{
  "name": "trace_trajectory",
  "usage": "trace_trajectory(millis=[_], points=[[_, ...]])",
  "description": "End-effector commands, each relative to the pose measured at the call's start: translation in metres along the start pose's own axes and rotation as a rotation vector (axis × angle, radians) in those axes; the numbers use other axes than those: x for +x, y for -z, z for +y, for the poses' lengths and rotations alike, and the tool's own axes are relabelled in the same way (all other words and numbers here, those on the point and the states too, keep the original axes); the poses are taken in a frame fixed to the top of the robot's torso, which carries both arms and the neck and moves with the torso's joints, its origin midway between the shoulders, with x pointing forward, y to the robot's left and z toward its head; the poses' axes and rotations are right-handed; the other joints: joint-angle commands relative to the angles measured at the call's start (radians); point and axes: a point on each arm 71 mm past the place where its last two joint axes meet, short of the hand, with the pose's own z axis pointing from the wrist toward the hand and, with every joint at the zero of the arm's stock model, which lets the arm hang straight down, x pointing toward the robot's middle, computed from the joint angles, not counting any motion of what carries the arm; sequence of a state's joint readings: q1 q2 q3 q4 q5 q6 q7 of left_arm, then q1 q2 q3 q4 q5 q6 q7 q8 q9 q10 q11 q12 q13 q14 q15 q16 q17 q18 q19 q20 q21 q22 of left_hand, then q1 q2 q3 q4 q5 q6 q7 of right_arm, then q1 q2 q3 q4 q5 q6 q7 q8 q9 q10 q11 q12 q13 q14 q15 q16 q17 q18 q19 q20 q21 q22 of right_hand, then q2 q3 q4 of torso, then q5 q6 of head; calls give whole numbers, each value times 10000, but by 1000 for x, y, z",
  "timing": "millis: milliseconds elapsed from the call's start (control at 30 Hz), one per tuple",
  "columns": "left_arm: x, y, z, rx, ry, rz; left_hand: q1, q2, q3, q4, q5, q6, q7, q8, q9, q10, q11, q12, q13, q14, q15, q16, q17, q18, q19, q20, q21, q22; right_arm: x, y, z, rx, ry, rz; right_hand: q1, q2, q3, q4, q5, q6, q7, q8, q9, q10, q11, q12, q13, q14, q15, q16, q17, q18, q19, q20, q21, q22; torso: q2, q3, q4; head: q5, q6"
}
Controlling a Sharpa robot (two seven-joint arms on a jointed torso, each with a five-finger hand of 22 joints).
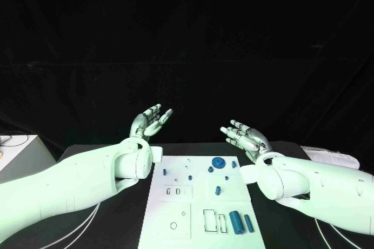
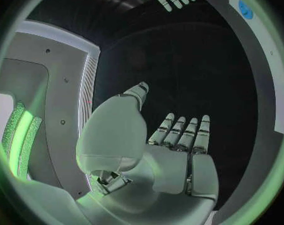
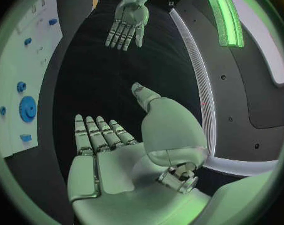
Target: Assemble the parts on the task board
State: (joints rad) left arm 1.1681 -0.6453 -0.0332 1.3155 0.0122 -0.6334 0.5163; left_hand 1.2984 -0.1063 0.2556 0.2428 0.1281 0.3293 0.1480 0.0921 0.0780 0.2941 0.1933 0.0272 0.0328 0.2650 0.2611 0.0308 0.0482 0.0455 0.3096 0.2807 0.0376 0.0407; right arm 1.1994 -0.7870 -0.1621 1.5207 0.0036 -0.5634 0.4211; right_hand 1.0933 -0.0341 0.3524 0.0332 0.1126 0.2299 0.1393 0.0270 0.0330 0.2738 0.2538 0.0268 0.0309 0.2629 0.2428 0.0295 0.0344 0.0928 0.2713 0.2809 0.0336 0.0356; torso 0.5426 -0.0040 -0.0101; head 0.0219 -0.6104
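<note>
White and flat, the rectangular task board (image 1: 199, 206) lies in the middle of the black table (image 1: 117, 227), and none of its small blue parts is in a hand yet. A round blue gear-like disc (image 1: 219, 162) stands near the board's far edge, with small blue pegs (image 1: 217, 190) scattered below it. Two longer blue cylinders (image 1: 235, 222) lie side by side at the near right corner, just beside some outlined slots.

Judging by this, the assembly has not begun, or the robot is between steps: both hands are raised above the far end of the table, well apart from the board. The next move probably calls for lowering one hand to a loose piece, likely the gear-like disc near the far edge. It would then have to pinch the piece cleanly without knocking its neighbour.

At the far left of the board, the silver left hand (image 1: 150, 121) is held palm inward and holds nothing. Its fingers (image 2: 186, 132) are straight and lie close side by side, with the thumb set apart. The silver right hand (image 1: 245, 134) mirrors it at the far right, palm open and bare. Its fingers (image 3: 98, 132) are extended and slightly fanned.
</note>
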Motion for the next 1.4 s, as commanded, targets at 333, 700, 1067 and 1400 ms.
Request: trace_trajectory(millis=[333,700,1067,1400], points=[[-1,-1,1,241,267,958,788,44,97,239,60,897,1396,303,188,1950,742,309,166,2282,-126,589,398,501,1967,96,750,378,-13,-9,5,-19,1121,1981,1926,-115,331,-1080,-344,2353,1534,592,395,3253,28,406,228,3808,-122,850,532,372,2541,95,804,340,20,-24,-48,55,-429],[-9,15,-7,299,53,1442,1123,-25,629,-111,56,4214,1124,1523,874,5984,174,1170,339,6126,-923,2568,1493,1367,5026,-53,2799,1268,-21,-18,25,-1711,5317,2658,2405,-420,1289,-1891,140,6253,1126,1464,920,7160,-578,607,316,7374,-950,1643,851,897,6199,-270,2041,617,401,9,-101,53,-448],[-15,42,-21,130,292,2458,1158,-437,1547,-615,40,4891,799,1780,930,7113,-275,1168,376,8160,-1597,3950,2817,1367,6229,-788,4892,2364,-14,-21,45,-2350,9695,3258,2363,-726,1239,-2095,219,7405,673,1604,994,8877,-1198,521,345,10038,-1874,2469,1623,850,7825,-1311,4334,1876,950,77,-53,-12,-298],[-17,60,-35,281,992,3420,844,-650,2243,-978,22,4919,746,1730,871,7275,-313,768,353,7809,-1680,5191,4072,1320,5821,-951,7086,3751,-3,-20,50,-2480,13585,3085,1908,-1195,1912,-1901,359,7945,312,1349,1058,9715,-1663,358,369,12231,-2493,5284,3960,894,8904,-1896,7351,3883,1392,86,122,-156,-205]])
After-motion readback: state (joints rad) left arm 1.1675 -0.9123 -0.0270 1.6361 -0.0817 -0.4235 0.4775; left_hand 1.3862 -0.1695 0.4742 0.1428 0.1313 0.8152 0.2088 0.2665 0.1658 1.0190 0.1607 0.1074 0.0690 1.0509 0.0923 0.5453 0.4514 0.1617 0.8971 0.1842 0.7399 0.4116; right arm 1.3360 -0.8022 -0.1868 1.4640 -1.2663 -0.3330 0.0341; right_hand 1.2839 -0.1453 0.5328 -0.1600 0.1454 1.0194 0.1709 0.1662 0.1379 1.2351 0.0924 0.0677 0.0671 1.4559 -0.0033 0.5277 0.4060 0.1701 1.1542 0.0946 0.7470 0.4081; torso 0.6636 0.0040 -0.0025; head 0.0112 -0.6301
